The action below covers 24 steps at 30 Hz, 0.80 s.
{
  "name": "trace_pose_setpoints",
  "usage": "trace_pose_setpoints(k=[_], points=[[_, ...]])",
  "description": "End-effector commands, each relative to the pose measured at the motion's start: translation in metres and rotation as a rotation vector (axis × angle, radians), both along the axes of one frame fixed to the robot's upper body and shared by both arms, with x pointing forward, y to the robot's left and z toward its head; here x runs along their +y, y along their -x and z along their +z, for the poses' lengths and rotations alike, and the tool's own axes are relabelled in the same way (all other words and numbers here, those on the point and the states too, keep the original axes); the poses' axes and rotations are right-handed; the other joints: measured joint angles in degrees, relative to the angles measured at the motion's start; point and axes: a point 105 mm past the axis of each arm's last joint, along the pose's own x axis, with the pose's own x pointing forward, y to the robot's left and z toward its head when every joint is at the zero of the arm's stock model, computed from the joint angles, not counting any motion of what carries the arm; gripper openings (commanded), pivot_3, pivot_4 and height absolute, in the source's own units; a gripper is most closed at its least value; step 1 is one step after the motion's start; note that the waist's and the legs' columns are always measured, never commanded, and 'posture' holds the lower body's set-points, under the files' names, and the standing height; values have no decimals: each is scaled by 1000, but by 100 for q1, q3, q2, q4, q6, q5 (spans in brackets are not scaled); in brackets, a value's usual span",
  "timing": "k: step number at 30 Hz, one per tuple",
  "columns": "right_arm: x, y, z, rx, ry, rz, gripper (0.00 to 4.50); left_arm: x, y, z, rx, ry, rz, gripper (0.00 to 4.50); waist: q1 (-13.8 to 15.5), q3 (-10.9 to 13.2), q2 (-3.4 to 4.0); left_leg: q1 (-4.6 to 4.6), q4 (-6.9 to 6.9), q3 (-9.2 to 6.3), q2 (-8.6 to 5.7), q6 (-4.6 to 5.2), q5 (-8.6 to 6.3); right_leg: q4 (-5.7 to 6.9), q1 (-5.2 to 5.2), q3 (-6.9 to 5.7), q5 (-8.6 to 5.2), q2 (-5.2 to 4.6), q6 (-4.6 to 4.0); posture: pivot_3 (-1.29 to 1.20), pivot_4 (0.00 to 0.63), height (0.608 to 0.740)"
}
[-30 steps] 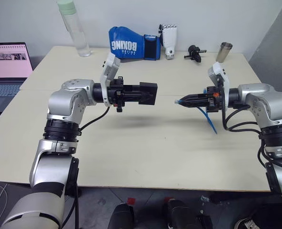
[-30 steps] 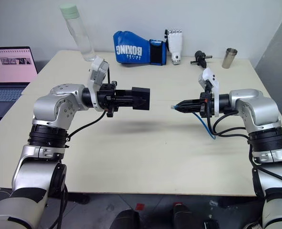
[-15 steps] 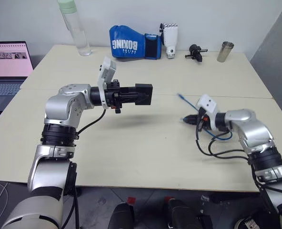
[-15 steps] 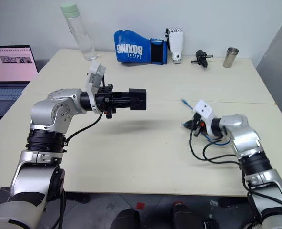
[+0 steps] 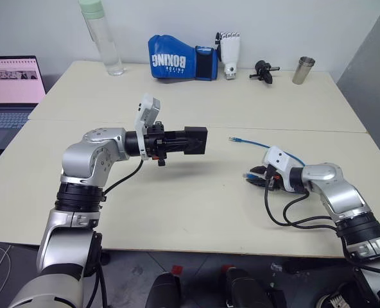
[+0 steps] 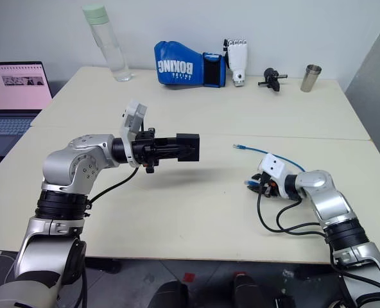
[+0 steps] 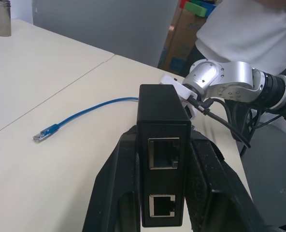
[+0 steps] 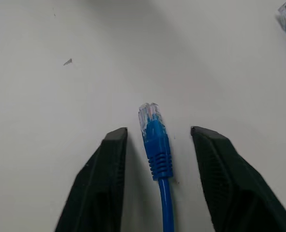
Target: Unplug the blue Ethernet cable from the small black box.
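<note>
The small black box [image 7: 162, 154], matte with two empty ports, is clamped in the left gripper [image 5: 177, 141], its long axis upright. The blue Ethernet cable [image 5: 267, 144] lies unplugged on the table [image 5: 177, 212], one plug between the parted fingers of the right gripper [image 8: 155, 145].

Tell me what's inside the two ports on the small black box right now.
Both ports on the small black box are empty, with nothing plugged in. The blue Ethernet cable lies loose on the table. The box's top face is also in view.
</note>
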Motion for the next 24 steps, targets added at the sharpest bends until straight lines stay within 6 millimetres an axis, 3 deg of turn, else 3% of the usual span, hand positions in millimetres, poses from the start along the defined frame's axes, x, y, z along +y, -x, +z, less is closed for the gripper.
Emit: trace_pose_setpoints(k=[1, 7, 10, 13, 20, 24], points=[[4, 11, 34, -30, -47, 73, 3062, 0, 4, 16, -63, 12, -9, 785, 1, 0, 0, 0, 0, 0, 0, 0, 0, 0, 0, 0, 0, 0, 0, 0, 150, 740], [4, 39, 82, 5, -137, 106, 4443, 4, 6, 18, -66, 8, -8, 785, 15, 0, 0, -6, 7, -9, 0, 1, -1, -1, 1, -5, 0, 0, 0, 0, 150, 740], [10, 59, 130, -1, -295, 160, 4443, 11, 5, 22, -76, 0, 12, 785, 12, 0, 0, -9, 19, -25, 0, 2, -1, 3, 5, -15, 0, 1, 0, 0, 150, 740], [20, 74, 159, -38, -391, 197, 4443, 17, 1, 29, -97, 18, 54, 785, 5, 3, 4, -14, 24, -36, -2, 3, -2, 7, 4, -18, 0, 3, 0, 0, 150, 740], [41, 83, 167, -102, -500, 189, 4443, 24, -19, 36, -161, 92, 247, 785, 16, 1, 2, -25, 36, -70, -5, 4, -2, -4, 26, -50, 0, 0, 1, 0, 150, 740], [51, 80, 157, -145, -499, 156, 4443, 41, -51, 25, -199, 91, 509, 785, 35, 1, 2, -34, 39, -82, -6, 3, -2, -7, 26, -58, 1, -3, 1, 0, 150, 740]])
